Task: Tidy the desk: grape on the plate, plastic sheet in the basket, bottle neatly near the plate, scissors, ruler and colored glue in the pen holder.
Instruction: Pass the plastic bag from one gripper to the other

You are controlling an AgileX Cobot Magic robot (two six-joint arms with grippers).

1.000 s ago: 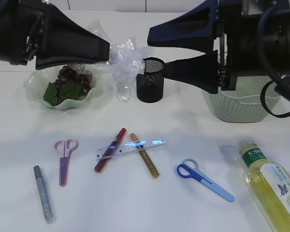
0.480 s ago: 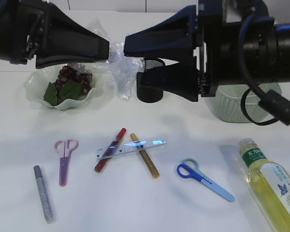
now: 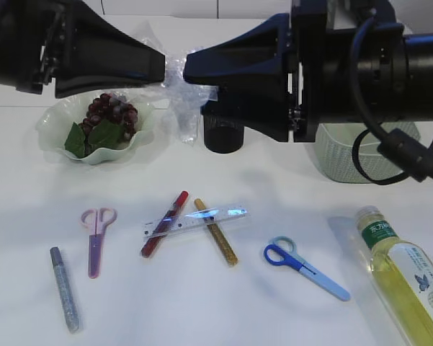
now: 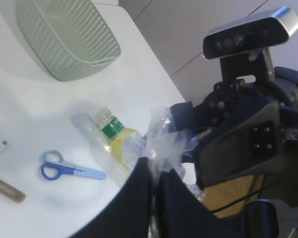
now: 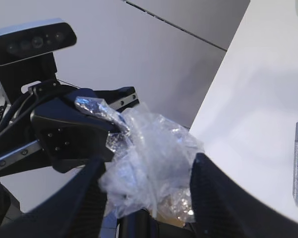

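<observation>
**Plastic sheet held in the air between both pincers**

Up above the counter (image 3: 223,303), the left pincer (image 4: 153,173) is clamped tight on a corner of the crumpled plastic sheet (image 5: 149,163), its two dark fingers pressed together with the film bunching out past the tips. The right pincer (image 5: 146,198) faces it from the other side with its fingers spread on either side of the hanging wad; whether they are touching it cannot be told.

Behind the arms, the grape (image 3: 112,113) lies on the pale green plate (image 3: 54,140) at the back left. A black mesh pen holder (image 3: 222,133) stands near the middle, partly hidden by the right arm, and the green basket (image 3: 360,162) sits at the back right.

Nearer the front lie the pink scissors (image 3: 96,236), a silver glue stick (image 3: 64,288), and the clear ruler (image 3: 196,220) resting across a red glue stick (image 3: 164,223) and a gold glue stick (image 3: 216,232). Blue scissors (image 3: 302,267) lie to the right, with the bottle (image 3: 403,277) on its side at the front right corner.
</observation>
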